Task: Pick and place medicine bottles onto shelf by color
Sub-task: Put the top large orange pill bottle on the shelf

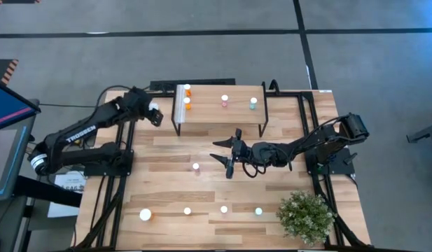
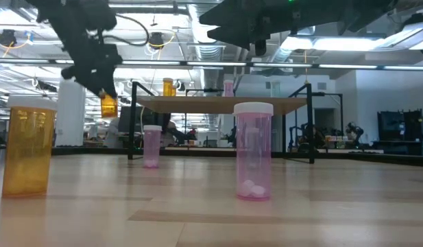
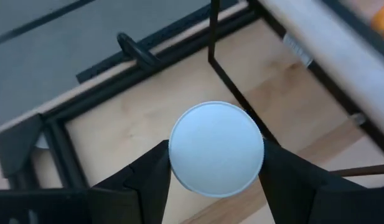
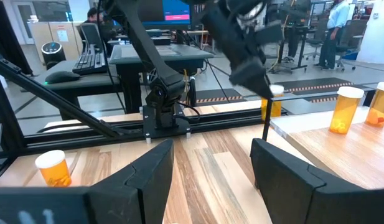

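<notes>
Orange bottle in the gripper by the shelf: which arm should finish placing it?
Left. The left gripper already holds the orange bottle in the air beside the shelf end where two orange bottles stand. The right gripper hangs open and empty over mid-table.

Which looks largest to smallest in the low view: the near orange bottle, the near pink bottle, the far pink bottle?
1. Near orange bottle and near pink bottle: about alike, unranked; both gain from nearness to the camera.
2. Far pink bottle.
</notes>
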Tool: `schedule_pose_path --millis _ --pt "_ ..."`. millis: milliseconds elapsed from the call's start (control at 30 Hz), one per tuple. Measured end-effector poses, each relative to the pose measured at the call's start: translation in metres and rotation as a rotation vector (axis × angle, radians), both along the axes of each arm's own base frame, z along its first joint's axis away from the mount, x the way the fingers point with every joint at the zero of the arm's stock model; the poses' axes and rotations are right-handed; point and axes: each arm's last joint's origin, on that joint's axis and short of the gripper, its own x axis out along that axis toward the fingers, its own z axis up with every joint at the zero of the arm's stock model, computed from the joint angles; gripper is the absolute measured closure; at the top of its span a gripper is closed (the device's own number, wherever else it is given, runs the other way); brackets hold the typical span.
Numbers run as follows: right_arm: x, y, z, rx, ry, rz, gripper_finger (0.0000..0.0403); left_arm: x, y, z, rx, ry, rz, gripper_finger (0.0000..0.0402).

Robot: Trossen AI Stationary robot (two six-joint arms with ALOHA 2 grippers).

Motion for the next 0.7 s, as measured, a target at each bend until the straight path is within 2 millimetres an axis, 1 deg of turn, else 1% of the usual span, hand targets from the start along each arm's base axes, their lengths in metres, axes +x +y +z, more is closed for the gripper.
schedule_pose_path --millis 400,533,700 --pt "0.0 -0.001 0.0 0.0 0.0 -0.004 0.0168 -0.005 -0.006 0.061 0.025 -0.032 -0.014 0.0203" --pt "0.0 -0.002 0.0 0.005 -0.002 -0.005 0.0168 -0.002 -0.009 0.075 0.034 -0.055 -0.042 0.0203" --pt "0.0 -0.002 0.0 0.005 -0.002 -0.005 0.0168 0.007 -0.013 0.09 0.043 -0.077 -0.094 0.0203"
